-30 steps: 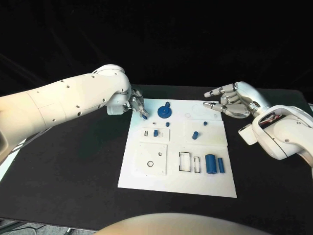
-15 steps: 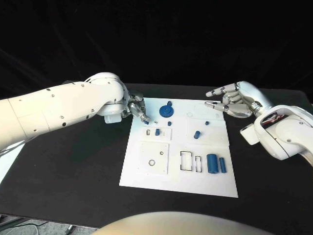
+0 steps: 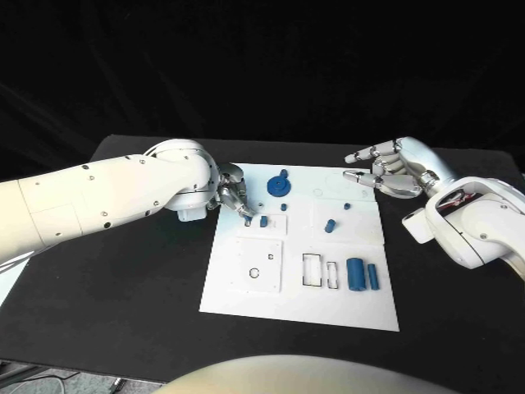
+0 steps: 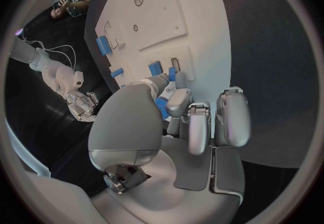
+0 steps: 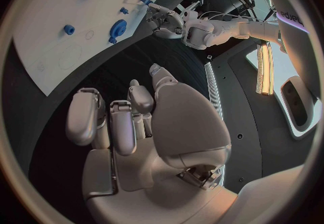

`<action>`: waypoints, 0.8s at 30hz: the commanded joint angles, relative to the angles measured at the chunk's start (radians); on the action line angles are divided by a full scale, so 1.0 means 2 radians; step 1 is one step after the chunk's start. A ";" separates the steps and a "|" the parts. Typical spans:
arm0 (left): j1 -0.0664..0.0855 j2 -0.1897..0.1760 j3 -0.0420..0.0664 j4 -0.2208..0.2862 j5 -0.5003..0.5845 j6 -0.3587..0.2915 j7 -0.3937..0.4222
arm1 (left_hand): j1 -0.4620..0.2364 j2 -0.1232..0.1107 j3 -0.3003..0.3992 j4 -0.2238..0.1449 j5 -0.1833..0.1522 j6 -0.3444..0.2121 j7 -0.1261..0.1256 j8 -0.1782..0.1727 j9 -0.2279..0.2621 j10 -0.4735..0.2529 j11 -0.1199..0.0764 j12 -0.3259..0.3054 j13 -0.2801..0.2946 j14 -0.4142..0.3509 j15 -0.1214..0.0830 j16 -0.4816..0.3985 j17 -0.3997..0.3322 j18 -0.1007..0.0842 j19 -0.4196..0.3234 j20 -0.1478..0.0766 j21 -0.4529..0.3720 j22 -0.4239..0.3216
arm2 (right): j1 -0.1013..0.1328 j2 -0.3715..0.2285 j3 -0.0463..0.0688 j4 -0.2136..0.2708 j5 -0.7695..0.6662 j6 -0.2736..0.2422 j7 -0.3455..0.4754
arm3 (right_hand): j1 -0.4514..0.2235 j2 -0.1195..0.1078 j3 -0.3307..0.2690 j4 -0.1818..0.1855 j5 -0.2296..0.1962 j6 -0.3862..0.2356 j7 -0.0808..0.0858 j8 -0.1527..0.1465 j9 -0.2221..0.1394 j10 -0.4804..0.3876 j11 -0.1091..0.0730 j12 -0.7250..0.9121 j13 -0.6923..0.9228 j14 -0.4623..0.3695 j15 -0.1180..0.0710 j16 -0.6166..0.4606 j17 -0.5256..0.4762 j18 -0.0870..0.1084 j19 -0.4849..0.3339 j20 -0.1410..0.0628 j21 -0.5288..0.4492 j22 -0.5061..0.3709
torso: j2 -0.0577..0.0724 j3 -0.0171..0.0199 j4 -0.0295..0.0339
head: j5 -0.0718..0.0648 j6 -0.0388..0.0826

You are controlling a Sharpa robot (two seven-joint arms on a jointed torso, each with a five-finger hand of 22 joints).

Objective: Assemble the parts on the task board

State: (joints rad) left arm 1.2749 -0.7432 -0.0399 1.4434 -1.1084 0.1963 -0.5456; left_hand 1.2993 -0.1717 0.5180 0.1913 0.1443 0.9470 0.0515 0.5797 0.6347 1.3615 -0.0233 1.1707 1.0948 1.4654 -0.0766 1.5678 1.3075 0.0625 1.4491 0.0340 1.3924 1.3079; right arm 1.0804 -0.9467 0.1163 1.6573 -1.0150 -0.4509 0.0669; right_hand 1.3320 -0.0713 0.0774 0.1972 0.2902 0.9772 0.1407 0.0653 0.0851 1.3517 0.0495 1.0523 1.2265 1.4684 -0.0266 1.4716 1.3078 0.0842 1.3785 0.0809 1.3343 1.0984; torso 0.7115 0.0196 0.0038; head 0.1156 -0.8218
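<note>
The white task board (image 3: 245, 289) lies mid-table. On it are a blue gear-like part (image 3: 279, 185), small blue pegs (image 3: 264, 221) (image 3: 329, 226) (image 3: 347, 206), and a blue cylinder (image 3: 353, 274) next to a thin blue bar (image 3: 372, 277). My left hand (image 3: 233, 197) hovers at the board's left edge, fingertips down by the small slot (image 3: 248, 222) beside a peg. In the left wrist view, blue (image 4: 162, 107) shows between thumb and fingers; it is a small peg, held. My right hand (image 3: 387, 172) floats over the far right corner, fingers apart, holding nothing.
Rectangular slots (image 3: 311, 270) and a round hole (image 3: 253, 273) mark the board's near half. Black table (image 3: 120, 271) surrounds the board. My left forearm (image 3: 97, 197) spans the table's left side.
My left hand has slid along the board's left edge toward me, from beside the gear-like part to the small slot. The right hand has stayed put. The small blue peg at my left fingertips has moved with the hand; all other parts are where they were.
</note>
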 commanded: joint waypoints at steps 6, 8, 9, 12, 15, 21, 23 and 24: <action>-0.002 -0.001 0.000 0.003 -0.015 0.011 0.001 | 0.002 -0.005 0.079 -0.076 0.002 0.003 0.000 -0.003 0.000 0.003 0.000 0.002 0.001 0.053 0.000 0.002 0.132 -0.002 0.003 0.000 0.001 0.017 | -0.001 0.000 0.000 0.000 0.002 0.007 0.002 | 0.001 0.004 -0.001 0.000 0.002 0.002 0.001 0.001 0.001 -0.003 0.001 -0.001 -0.001 0.032 0.001 -0.002 0.047 0.003 -0.002 -0.001 -0.002 -0.001 | 0.000 0.0003 0.0010 | -0.001 -0.004; -0.002 0.000 0.000 0.003 -0.015 0.015 0.001 | 0.002 -0.005 0.080 -0.077 0.002 0.004 0.000 -0.003 0.000 0.004 0.000 0.003 0.001 0.053 0.000 0.002 0.132 -0.003 0.004 0.000 0.002 0.017 | -0.001 0.000 0.000 0.000 0.002 0.008 0.002 | 0.001 0.004 -0.001 0.000 0.002 0.002 0.001 0.001 0.001 -0.003 0.001 -0.001 -0.001 0.032 0.001 -0.002 0.047 0.003 -0.002 -0.001 -0.002 -0.001 | 0.000 0.0001 0.0007 | -0.001 -0.005; -0.002 0.000 0.000 0.003 -0.015 0.017 0.001 | 0.002 -0.005 0.080 -0.077 0.002 0.004 0.000 -0.003 0.000 0.004 0.000 0.003 0.001 0.053 0.000 0.002 0.132 -0.003 0.004 0.000 0.002 0.017 | -0.001 0.000 0.000 0.000 0.002 0.008 0.002 | 0.001 0.004 -0.001 0.000 0.002 0.002 0.001 0.001 0.001 -0.003 0.001 -0.001 -0.001 0.032 0.001 -0.002 0.047 0.003 -0.002 -0.001 -0.002 -0.001 | 0.000 0.0002 0.0006 | -0.001 -0.005; -0.003 0.001 0.000 0.003 -0.015 0.024 0.001 | 0.002 -0.005 0.080 -0.077 0.002 0.004 0.000 -0.003 0.000 0.004 0.000 0.003 0.001 0.053 0.000 0.002 0.132 -0.003 0.004 0.000 0.002 0.017 | -0.001 0.000 0.000 0.000 0.002 0.009 0.002 | 0.001 0.004 -0.001 0.000 0.002 0.002 0.001 0.001 0.001 -0.003 0.001 -0.001 -0.001 0.032 0.001 -0.002 0.047 0.003 -0.002 -0.001 -0.002 -0.001 | 0.000 0.0003 0.0005 | -0.001 -0.005; -0.003 0.001 0.000 0.003 -0.016 0.029 0.001 | 0.002 -0.005 0.080 -0.077 0.002 0.004 0.000 -0.003 0.000 0.004 0.000 0.003 0.002 0.053 0.000 0.002 0.132 -0.003 0.004 0.000 0.002 0.017 | -0.001 0.000 0.000 0.000 0.002 0.009 0.002 | 0.001 0.004 -0.001 0.000 0.002 0.002 0.001 0.001 0.001 -0.003 0.001 -0.001 -0.001 0.032 0.001 -0.002 0.047 0.003 -0.002 -0.001 -0.002 -0.001 | 0.000 0.0004 0.0003 | -0.001 -0.005; -0.003 0.001 0.000 0.004 -0.016 0.039 0.003 | 0.000 -0.008 0.083 -0.078 0.006 0.007 0.000 -0.004 -0.001 0.005 -0.001 0.003 0.002 0.053 0.000 0.002 0.132 -0.002 0.003 0.000 0.001 0.017 | -0.001 0.001 0.000 -0.001 0.002 0.014 0.001 | 0.001 0.005 -0.002 0.001 0.003 0.002 0.001 0.001 0.001 -0.004 0.002 -0.002 -0.002 0.032 0.001 -0.003 0.047 0.003 -0.003 -0.001 -0.003 -0.001 | 0.000 0.0002 0.0008 | -0.001 -0.006; -0.003 0.000 0.000 0.004 -0.016 0.042 0.003 | -0.001 -0.008 0.084 -0.079 0.007 0.008 0.000 -0.004 -0.001 0.005 -0.001 0.003 0.002 0.053 0.000 0.002 0.132 -0.002 0.003 0.000 0.001 0.017 | -0.001 0.001 0.000 -0.001 0.002 0.015 0.000 | 0.001 0.005 -0.002 0.001 0.003 0.002 0.001 0.001 0.001 -0.004 0.002 -0.002 -0.002 0.032 0.001 -0.003 0.047 0.003 -0.003 -0.001 -0.003 -0.001 | 0.000 0.0002 0.0011 | -0.001 -0.007; -0.003 0.000 0.000 0.004 -0.016 0.043 0.003 | -0.001 -0.008 0.084 -0.079 0.007 0.008 0.000 -0.004 -0.001 0.005 -0.001 0.003 0.002 0.053 0.000 0.002 0.132 -0.002 0.003 0.000 0.001 0.017 | -0.001 0.001 0.000 -0.002 0.002 0.016 0.000 | 0.001 0.005 -0.002 0.001 0.003 0.002 0.001 0.001 0.001 -0.004 0.002 -0.002 -0.002 0.032 0.001 -0.003 0.047 0.003 -0.003 -0.001 -0.003 -0.001 | 0.000 0.0002 0.0010 | -0.001 -0.007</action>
State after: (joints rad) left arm 1.2708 -0.7440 -0.0394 1.4490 -1.1338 0.2419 -0.5459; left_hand 1.2877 -0.1891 0.5430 0.1719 0.1541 0.9544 0.0513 0.5759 0.6309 1.3653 -0.0268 1.1706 1.0977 1.4654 -0.0766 1.5678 1.3074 0.0624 1.4490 0.0341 1.3923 1.3077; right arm 1.0793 -0.9465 0.1161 1.6543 -1.0095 -0.4409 0.0667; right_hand 1.3320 -0.0713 0.0774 0.1972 0.2902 0.9772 0.1407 0.0653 0.0851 1.3517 0.0495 1.0524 1.2241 1.4684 -0.0266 1.4716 1.3076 0.0842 1.3785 0.0808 1.3343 1.0963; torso 0.7112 0.0201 0.0051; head 0.1134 -0.8346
